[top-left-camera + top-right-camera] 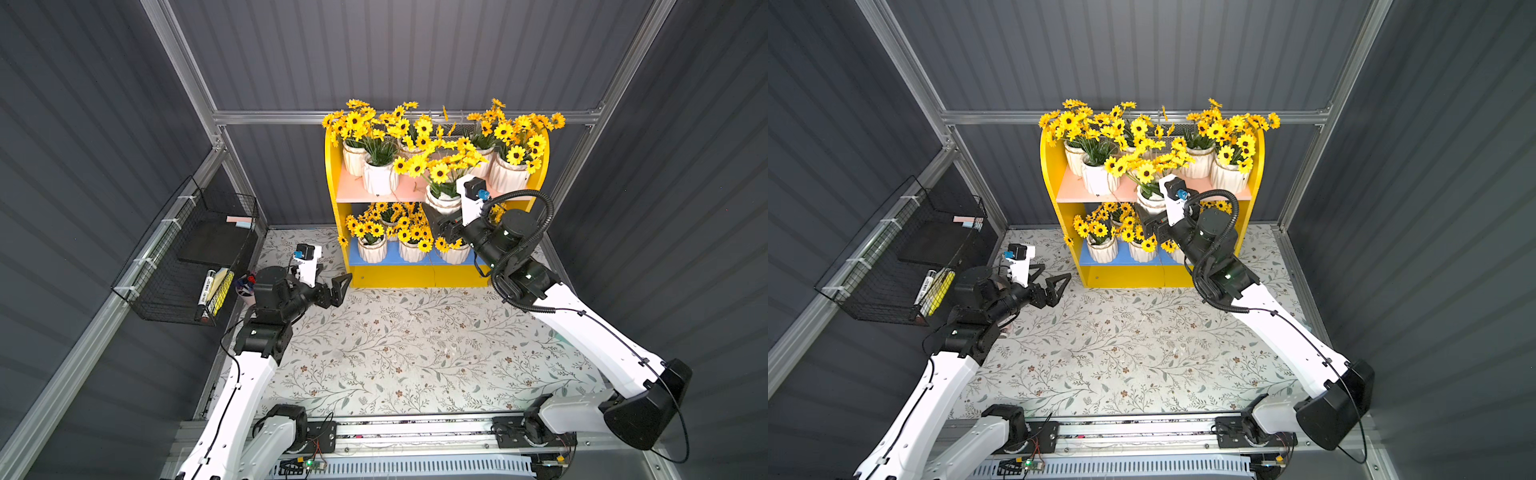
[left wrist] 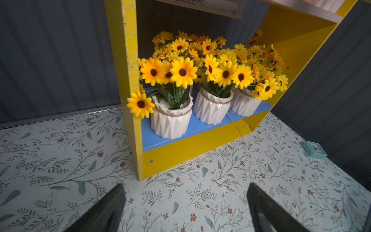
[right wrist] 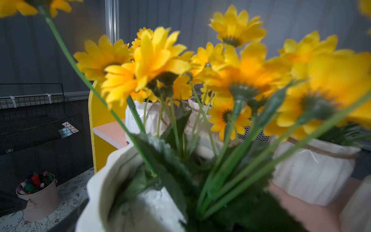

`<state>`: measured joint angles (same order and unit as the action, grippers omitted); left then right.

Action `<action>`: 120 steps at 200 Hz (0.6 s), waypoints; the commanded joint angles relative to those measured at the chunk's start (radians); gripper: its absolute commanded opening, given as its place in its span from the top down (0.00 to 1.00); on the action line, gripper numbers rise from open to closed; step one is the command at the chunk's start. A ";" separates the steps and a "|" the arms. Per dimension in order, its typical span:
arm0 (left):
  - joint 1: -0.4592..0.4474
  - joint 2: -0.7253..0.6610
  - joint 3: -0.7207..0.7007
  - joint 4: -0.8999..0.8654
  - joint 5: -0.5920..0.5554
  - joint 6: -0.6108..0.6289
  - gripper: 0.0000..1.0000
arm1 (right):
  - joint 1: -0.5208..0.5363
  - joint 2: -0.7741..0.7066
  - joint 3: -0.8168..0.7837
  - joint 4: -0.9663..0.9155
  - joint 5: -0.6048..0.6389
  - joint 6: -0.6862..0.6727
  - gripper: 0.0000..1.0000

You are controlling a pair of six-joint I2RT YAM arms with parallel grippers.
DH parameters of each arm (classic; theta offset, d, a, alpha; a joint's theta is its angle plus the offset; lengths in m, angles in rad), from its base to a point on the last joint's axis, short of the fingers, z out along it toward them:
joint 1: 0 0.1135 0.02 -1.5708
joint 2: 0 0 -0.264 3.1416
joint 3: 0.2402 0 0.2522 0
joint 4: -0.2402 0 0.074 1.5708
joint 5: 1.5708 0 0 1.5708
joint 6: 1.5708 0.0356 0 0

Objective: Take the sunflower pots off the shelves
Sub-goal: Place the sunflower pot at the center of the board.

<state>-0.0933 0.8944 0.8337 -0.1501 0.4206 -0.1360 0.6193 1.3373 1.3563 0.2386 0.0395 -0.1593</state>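
R gripper (image 1: 438,218) is up at the front edge of the pink upper board (image 1: 353,192), centre of both top views. Its jaws are spread wide w/ the held pot (image 1: 444,202) pinched btwn them. That pot overlaps the board's front edge rather than standing back on it. In the R wrist view its white rim (image 3: 112,180) fills bottom centre, blurred, stems fanning upward.

Other sunflower pots (image 1: 379,178) stand on the shelves (image 1: 332,187):
- **Pink board:** at least 4, two toward the left end and two toward the right.
- **Blue lower board (image 2: 160,140):** a front row of 3. More blooms sit behind; pots back there are hidden.

L gripper (image 1: 1050,277) hovers low over the floral table cover (image 1: 415,353), just left of the shelves' base in the top views. Its fingers are well apart w/ nothing btwn them.

Black wire rack (image 1: 187,257) hangs on the wall at far left, w/ markers and small pads in it. Pink cup of markers (image 3: 40,200) sits on the table under it, mostly behind the L arm from above. Small teal item (image 2: 315,149) lies on the table nr the wall; can't tell what it is.
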 commanded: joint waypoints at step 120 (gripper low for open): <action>-0.296 -0.062 -0.184 0.112 -0.771 0.205 0.12 | 0.284 -0.262 -0.431 0.260 -0.002 0.001 0.89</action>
<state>-0.3447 0.8497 0.7006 -0.1047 -0.2024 0.0460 0.8650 1.1061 0.9798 0.3454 0.0326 -0.1627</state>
